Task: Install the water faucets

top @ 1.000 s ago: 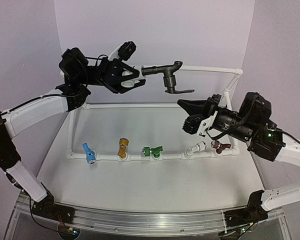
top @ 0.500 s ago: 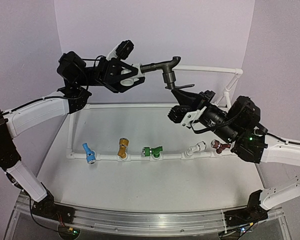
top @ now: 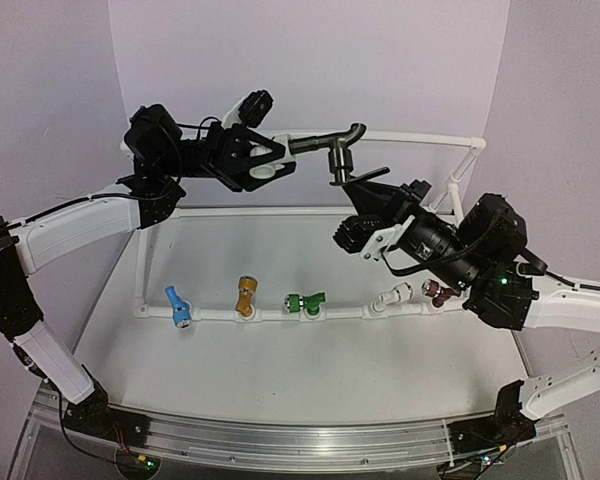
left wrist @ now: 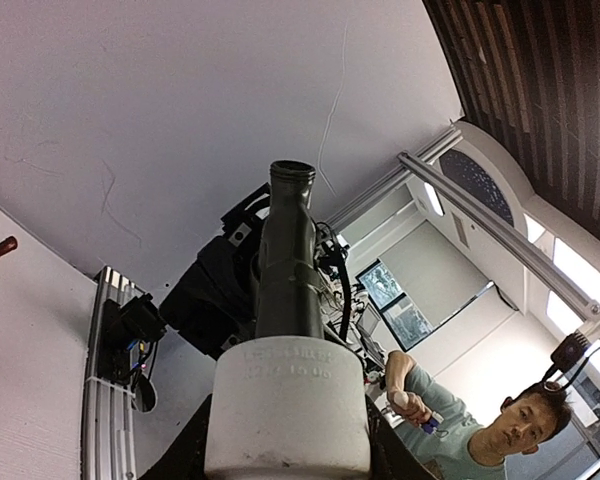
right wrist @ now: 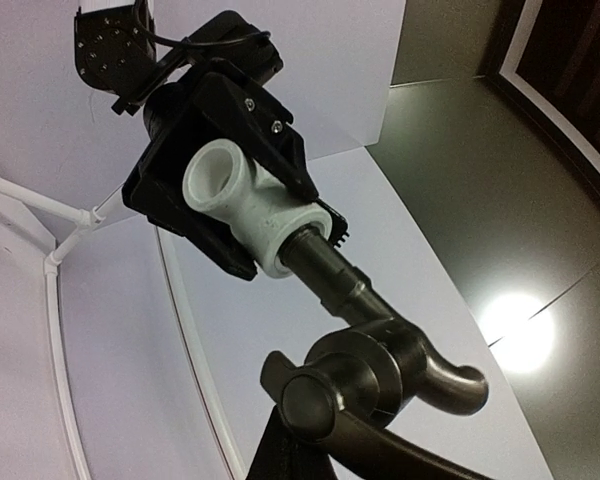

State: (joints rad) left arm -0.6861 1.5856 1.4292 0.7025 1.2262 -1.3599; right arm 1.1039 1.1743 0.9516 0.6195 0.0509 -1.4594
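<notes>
My left gripper is shut on the white plastic fitting of the dark grey metal faucet and holds it high, near the back pipe. The spout curls up at the right and the bent lever hangs below it. My right gripper sits right under the lever, touching or nearly touching it. The right wrist view shows the faucet close up, the fitting and one dark finger below the valve knob. The left wrist view shows the fitting between the jaws.
A white pipe frame stands on the table. Its front pipe carries blue, gold, green, white and maroon faucets. A corner post stands just right of my right gripper.
My right gripper has risen and moved left from a little lower and further right to just under the lever. My left gripper has shifted the faucet slightly right and tilted it.
</notes>
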